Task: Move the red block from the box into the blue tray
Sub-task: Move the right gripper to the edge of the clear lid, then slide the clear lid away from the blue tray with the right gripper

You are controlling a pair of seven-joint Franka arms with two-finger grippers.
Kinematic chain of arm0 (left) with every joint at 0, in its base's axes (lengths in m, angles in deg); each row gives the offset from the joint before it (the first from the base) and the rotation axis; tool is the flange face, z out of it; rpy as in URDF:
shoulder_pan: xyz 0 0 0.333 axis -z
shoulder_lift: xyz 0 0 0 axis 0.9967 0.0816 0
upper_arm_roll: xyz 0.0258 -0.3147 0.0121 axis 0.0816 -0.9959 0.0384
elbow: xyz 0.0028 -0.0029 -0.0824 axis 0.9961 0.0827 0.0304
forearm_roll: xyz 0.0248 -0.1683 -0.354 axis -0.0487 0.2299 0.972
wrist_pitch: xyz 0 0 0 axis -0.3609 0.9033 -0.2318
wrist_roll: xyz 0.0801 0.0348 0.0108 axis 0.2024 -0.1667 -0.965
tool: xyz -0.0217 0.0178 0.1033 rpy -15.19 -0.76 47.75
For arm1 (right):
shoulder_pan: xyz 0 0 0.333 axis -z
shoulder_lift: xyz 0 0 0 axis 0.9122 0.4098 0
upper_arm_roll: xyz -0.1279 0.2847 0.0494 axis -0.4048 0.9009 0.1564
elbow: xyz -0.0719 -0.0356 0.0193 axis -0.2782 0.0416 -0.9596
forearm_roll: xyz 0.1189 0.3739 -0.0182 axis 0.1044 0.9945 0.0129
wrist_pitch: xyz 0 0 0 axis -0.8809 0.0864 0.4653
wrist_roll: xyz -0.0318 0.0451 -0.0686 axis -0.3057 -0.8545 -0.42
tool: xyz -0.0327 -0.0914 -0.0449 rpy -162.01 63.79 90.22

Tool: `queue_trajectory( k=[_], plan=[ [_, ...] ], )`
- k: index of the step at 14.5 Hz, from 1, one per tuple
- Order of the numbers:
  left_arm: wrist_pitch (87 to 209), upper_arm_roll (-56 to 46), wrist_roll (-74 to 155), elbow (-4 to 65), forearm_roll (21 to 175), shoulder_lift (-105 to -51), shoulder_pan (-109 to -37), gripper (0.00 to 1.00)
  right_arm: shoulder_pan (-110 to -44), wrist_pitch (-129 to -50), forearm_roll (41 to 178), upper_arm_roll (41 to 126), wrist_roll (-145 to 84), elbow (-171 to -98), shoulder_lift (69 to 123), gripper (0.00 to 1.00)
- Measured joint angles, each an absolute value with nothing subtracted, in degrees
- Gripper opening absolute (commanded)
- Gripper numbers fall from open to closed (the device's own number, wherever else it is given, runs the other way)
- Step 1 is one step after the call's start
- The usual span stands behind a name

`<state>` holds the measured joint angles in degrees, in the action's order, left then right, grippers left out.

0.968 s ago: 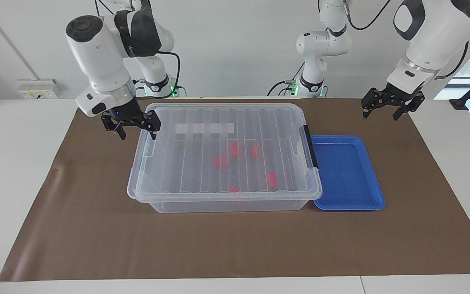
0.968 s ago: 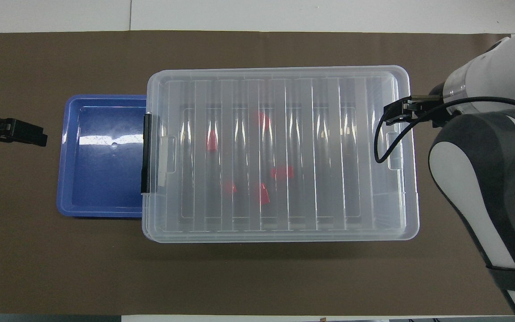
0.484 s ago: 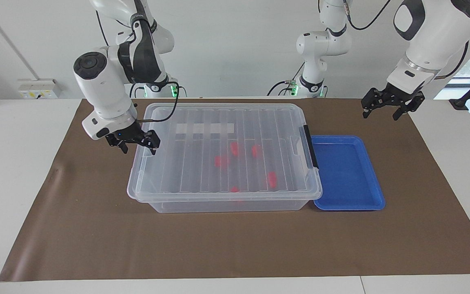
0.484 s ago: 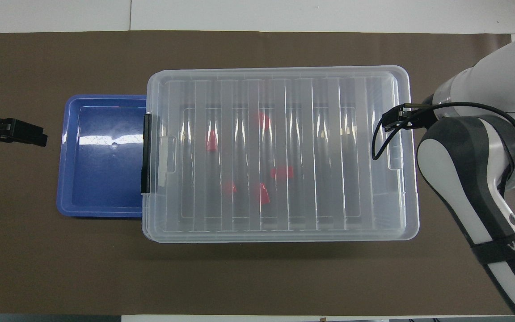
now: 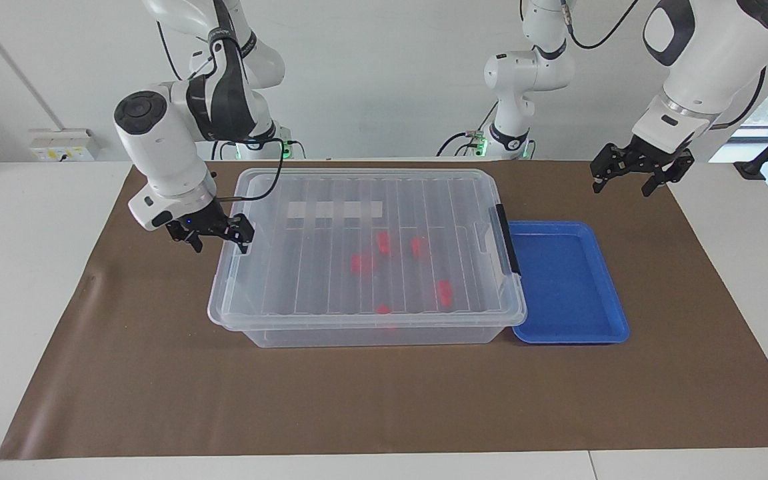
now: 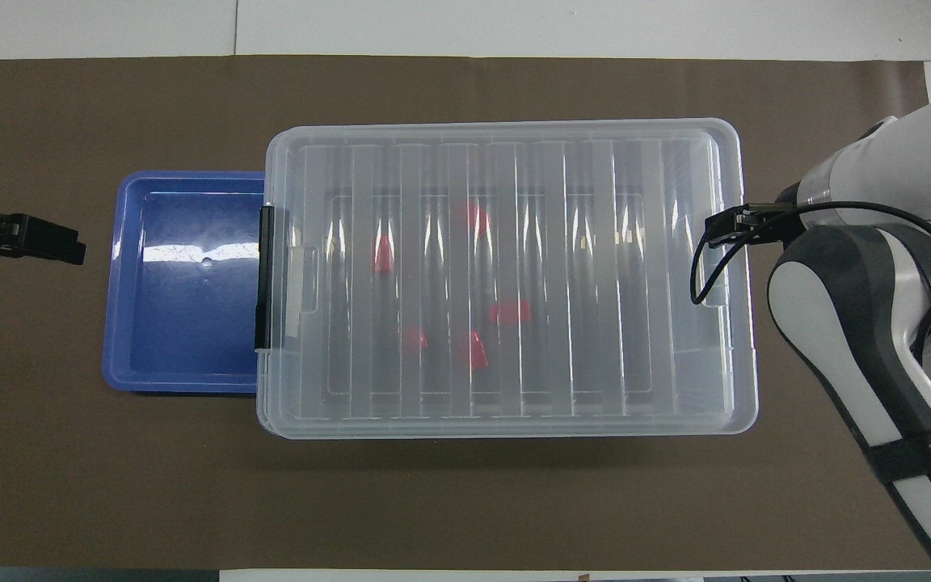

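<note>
- Bright, even light from above; both views sharp.
- White glare streaks on the box lid [image 6: 506, 275] and the blue tray [image 6: 183, 283].
- Soft shadow along the box's near edge.

Lid shutting off the box from above

The ribbed lid [image 5: 371, 240] is covering the whole box [image 5: 364, 333], blocking any reach down to the red blocks [image 5: 362, 263]; the right tool [image 5: 219, 237] is hanging jaws apart at its rim, while under and beside the left tool [image 5: 632, 179] bare mat [image 5: 704, 280] and the blue tray [image 5: 567, 280] are lying open.
</note>
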<state>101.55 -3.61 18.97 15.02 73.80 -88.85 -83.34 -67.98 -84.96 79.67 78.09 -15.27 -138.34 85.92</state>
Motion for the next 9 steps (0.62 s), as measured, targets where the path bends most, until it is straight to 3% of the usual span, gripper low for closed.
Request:
queue_trajectory(
  k=[9],
  plan=[
    [101.5, -3.7, 19.0, 15.0, 73.8, -88.8, -83.3, 1.00, -63.9, -88.2, 79.7, 78.1, -23.2, -142.0, 84.5, 1.00]
  ],
)
